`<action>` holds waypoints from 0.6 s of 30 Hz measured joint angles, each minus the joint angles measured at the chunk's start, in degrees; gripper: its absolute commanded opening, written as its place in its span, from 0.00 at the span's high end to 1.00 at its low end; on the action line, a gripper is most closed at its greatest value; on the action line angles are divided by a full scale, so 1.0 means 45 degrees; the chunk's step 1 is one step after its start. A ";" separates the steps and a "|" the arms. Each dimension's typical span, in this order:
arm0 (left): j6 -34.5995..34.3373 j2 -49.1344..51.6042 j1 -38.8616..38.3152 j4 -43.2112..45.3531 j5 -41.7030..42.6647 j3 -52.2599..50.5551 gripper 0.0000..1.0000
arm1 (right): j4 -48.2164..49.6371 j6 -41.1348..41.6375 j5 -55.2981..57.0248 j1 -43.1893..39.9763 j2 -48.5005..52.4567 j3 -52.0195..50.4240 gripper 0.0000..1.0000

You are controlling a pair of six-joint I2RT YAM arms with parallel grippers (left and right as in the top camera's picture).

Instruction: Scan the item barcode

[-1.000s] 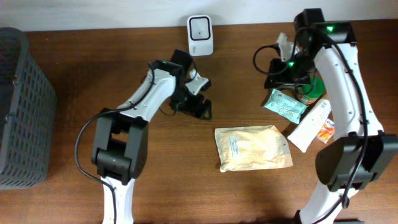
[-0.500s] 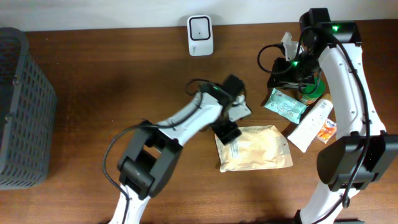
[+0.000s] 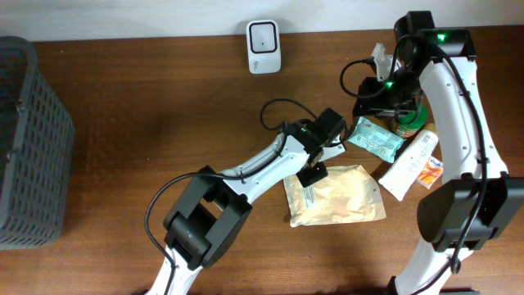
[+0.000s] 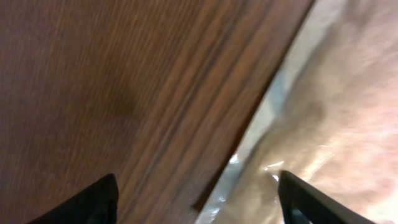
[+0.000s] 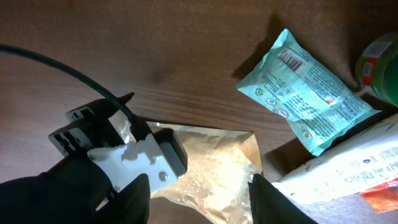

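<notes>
Overhead, the left tool (image 3: 313, 173) sits low over the top left corner of the tan pouch (image 3: 340, 197), which lies flat on the bench (image 3: 164, 98) a little right of centre, its white label (image 3: 309, 193) facing up near its left edge. From the left wrist, that tool's two dark fingers (image 4: 99, 200) stand wide apart with nothing clamped between them: the pouch's crinkled edge runs through the gap, bare wood on one side and tan film on the other, and whether either finger touches the film cannot be told. The right tool (image 5: 199, 198) hangs above the far right part of the bench, its jaws parted and empty, looking down on the left tool and the pouch's upper edge. Just right of the pouch's top corner lies a teal packet (image 5: 308, 87), a barcode (image 5: 292, 59) printed near its upper end, with a green can (image 5: 382, 68) touching or nearly touching its far side. A white box (image 3: 407, 164) lies slantwise below the packet, an orange packet (image 3: 431, 172) partly tucked under it. The white scanner (image 3: 264, 47) stands at the back edge of the bench, well apart from the pouch. A grey basket (image 3: 29, 147) fills the left end.
</notes>
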 measured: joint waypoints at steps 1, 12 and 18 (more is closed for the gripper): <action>-0.0010 0.0063 0.0005 -0.0019 -0.0151 0.0010 0.23 | 0.0000 0.0005 0.0015 0.0000 0.0000 0.0000 0.52; -0.1069 0.0257 0.1258 -0.0612 -0.0257 0.0199 0.24 | 0.0000 -0.0010 0.0092 0.0000 0.0000 0.0000 0.52; -0.2322 0.0257 0.2841 -0.1258 -0.0049 0.0214 0.25 | -0.0005 0.0112 0.0058 0.0000 0.0000 0.0000 0.51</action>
